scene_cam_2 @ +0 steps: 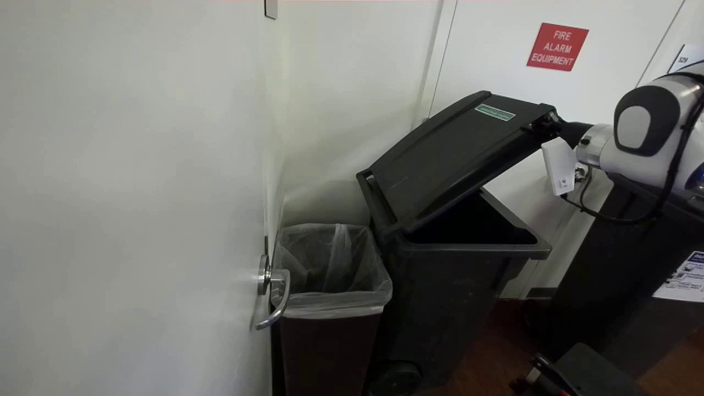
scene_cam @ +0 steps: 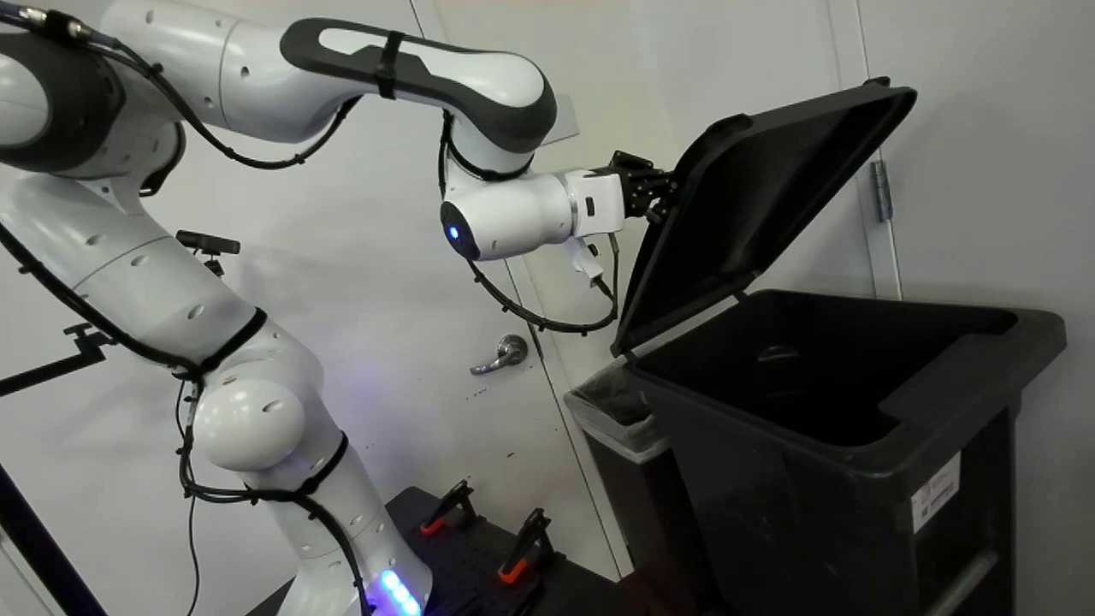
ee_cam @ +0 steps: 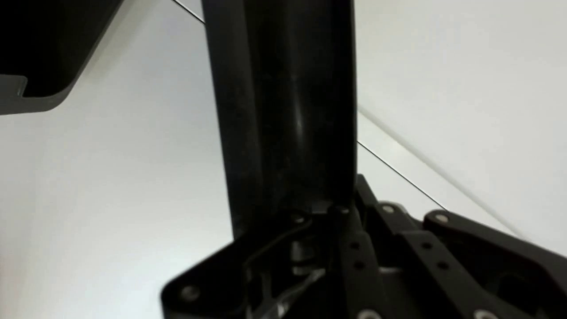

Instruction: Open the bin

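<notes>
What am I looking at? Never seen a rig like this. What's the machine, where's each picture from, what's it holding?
The white machine is a robot arm; the black tool at its end grasps things, like a hand. Two pictures are from outside, from different places. The close-up is taken from the wrist, looking out past the tool. The tool is closed on the edge of the lid, which is tilted up, so the bin is partly open. A smaller lined bin stands beside it. On the black surface by the arm's foot sit what look like clamps.
</notes>
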Action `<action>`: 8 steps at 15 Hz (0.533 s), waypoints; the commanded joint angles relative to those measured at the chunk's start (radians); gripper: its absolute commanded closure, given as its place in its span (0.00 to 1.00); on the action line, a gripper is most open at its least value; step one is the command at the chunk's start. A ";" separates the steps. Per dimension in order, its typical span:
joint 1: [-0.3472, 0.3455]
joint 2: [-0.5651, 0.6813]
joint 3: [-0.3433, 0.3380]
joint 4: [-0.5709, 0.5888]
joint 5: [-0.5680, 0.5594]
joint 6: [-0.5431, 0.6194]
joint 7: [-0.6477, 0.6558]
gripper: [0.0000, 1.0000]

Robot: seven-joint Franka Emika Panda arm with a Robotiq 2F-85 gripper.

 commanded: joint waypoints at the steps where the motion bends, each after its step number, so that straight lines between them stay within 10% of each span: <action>1: 0.002 -0.053 0.090 0.067 0.009 0.089 -0.045 0.99; 8: -0.089 -0.132 0.370 0.137 0.009 0.230 -0.121 0.99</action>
